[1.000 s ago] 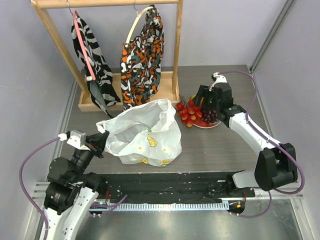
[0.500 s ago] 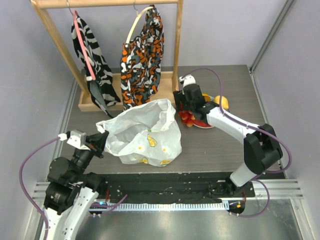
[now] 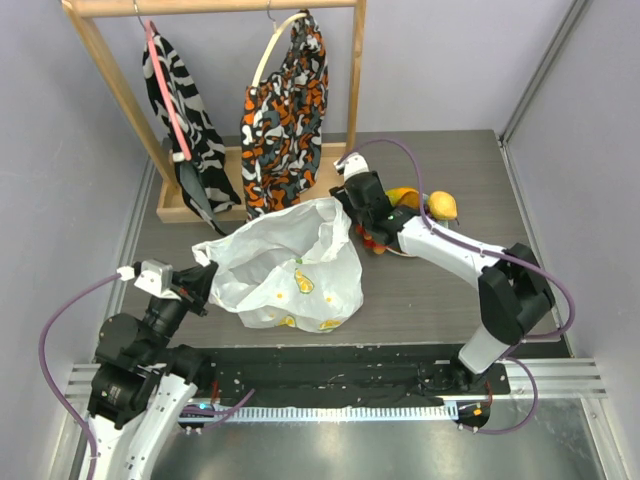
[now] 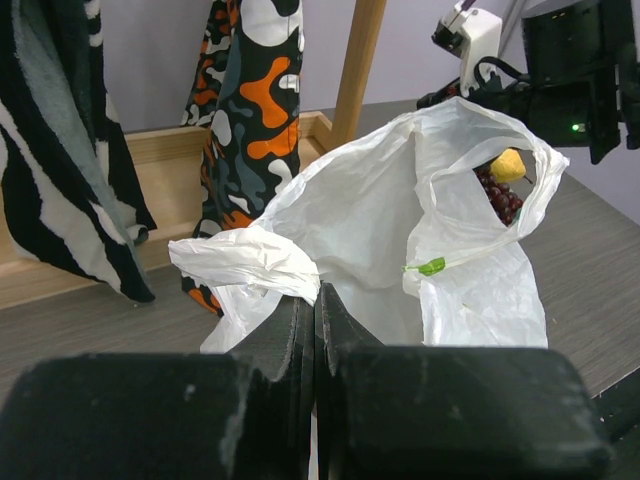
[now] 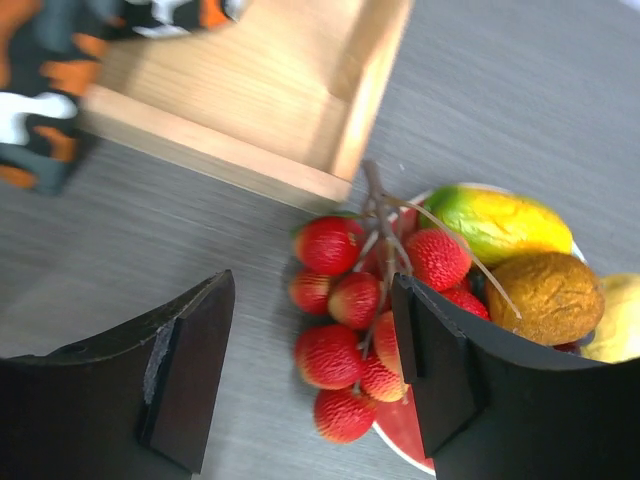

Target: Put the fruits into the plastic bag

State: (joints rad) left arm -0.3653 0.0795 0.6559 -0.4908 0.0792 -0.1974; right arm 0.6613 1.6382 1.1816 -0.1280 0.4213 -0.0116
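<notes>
The white plastic bag [image 3: 290,265] lies open in the middle of the table, and my left gripper [image 3: 201,279] is shut on its left edge [image 4: 250,262]. A red plate [image 3: 408,250] right of the bag holds the fruits. The red berries [image 5: 355,335] hang over its rim, next to an orange-green mango [image 5: 500,220], a brown fruit [image 5: 548,295] and a yellow lemon [image 3: 443,205]. Dark grapes [image 4: 497,192] show past the bag's far rim. My right gripper [image 5: 315,365] hovers open over the berries, one finger on each side of them.
A wooden rack [image 3: 215,8] at the back carries a zebra-striped cloth [image 3: 185,110] and an orange-black cloth [image 3: 285,115]. Its base [image 5: 270,120] lies just behind the bag. Pale walls close in both sides.
My right arm has swung left from the plate's far side to the berries beside the bag, uncovering the mango and lemon. The left gripper and bag have stayed put.
</notes>
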